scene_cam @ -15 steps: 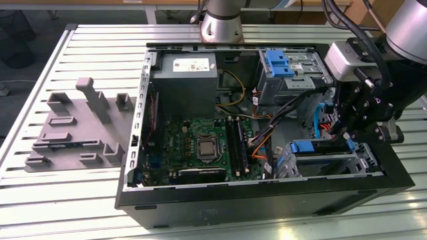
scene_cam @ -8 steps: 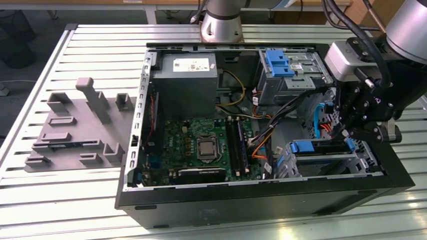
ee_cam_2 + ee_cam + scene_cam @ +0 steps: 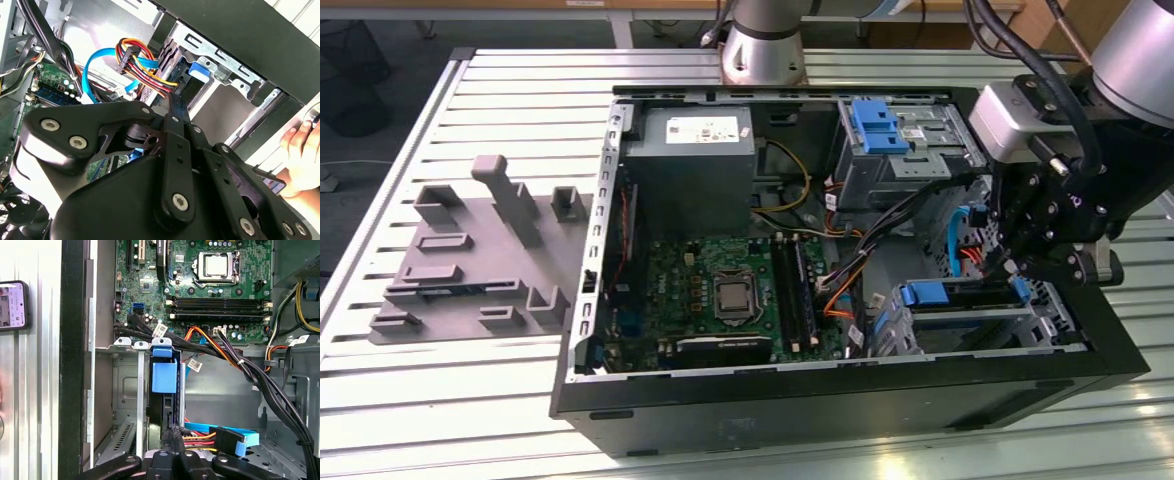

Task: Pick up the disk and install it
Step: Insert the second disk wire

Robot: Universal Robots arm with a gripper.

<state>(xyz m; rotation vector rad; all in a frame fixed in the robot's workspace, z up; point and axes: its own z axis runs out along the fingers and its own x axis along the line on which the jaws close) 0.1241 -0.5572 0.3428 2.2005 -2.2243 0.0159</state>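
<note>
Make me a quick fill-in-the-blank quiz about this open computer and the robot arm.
1. The gripper hangs over the metal drive ____ at the case's corner.
2. The disk in that slot has a ____ plastic bracket.
3. The grey block lies on the table ____ the case.

Missing words: cage; blue; outside

No print can be read: the label on the power supply (image 3: 698,128) and the phone screen (image 3: 12,305) are too small to make out.

A matt black finish is shown on the gripper (image 3: 1041,262). The disk (image 3: 164,377) is framed in smooth blue plastic, the drive cage (image 3: 127,405) in bare grey sheet metal.
</note>
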